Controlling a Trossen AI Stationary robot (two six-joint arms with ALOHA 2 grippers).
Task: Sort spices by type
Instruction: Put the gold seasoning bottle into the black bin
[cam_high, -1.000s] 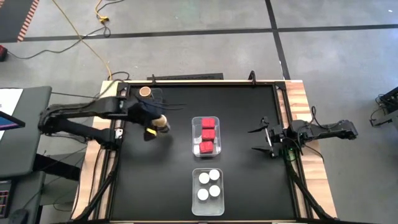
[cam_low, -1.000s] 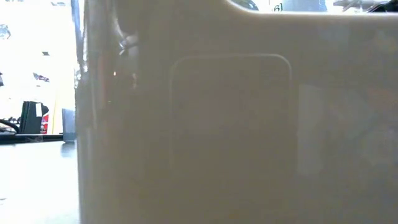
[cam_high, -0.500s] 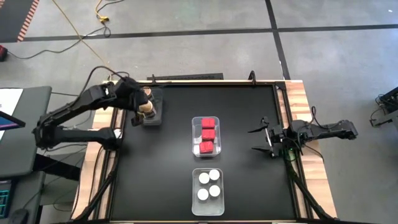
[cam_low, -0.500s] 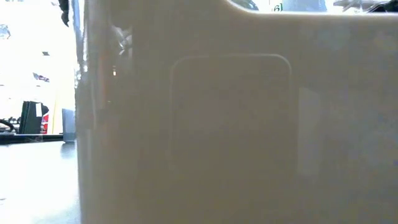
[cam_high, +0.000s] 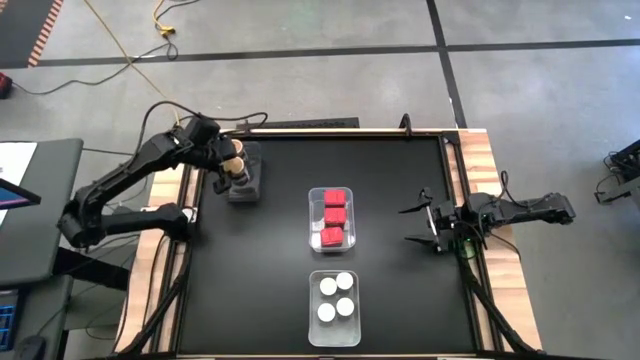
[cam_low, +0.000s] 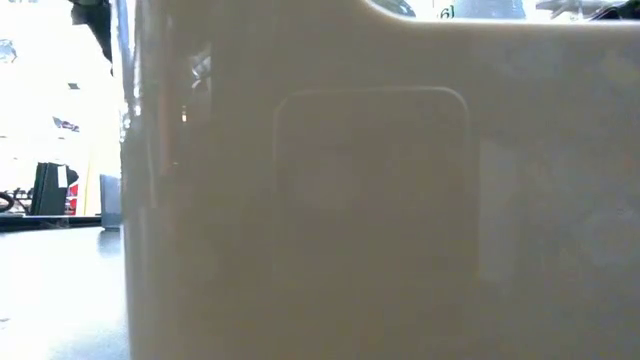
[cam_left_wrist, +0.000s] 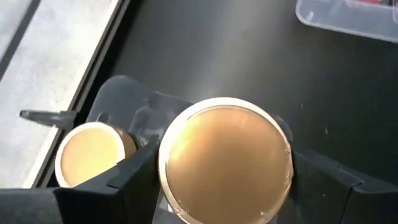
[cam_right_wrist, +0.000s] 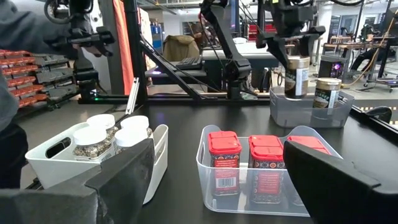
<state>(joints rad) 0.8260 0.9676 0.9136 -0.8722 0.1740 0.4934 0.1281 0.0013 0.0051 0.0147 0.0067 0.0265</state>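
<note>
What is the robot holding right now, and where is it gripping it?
The left gripper holds a tan-topped jar by its sides, just under the lid; the right gripper is empty.

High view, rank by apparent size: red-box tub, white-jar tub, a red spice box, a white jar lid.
1-2. Tub of red boxes and tub of white-lidded jars: look alike, no ranking.
3. Red spice box.
4. White jar lid, slightly smaller.

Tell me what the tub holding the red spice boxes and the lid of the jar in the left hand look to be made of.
Tub: likely clear plastic, glossy; the red spice boxes show through its wall.
Jar lid, gripped by the left hand: tan, smooth with a soft sheen; probably plastic, though metal can't be ruled out.
</note>
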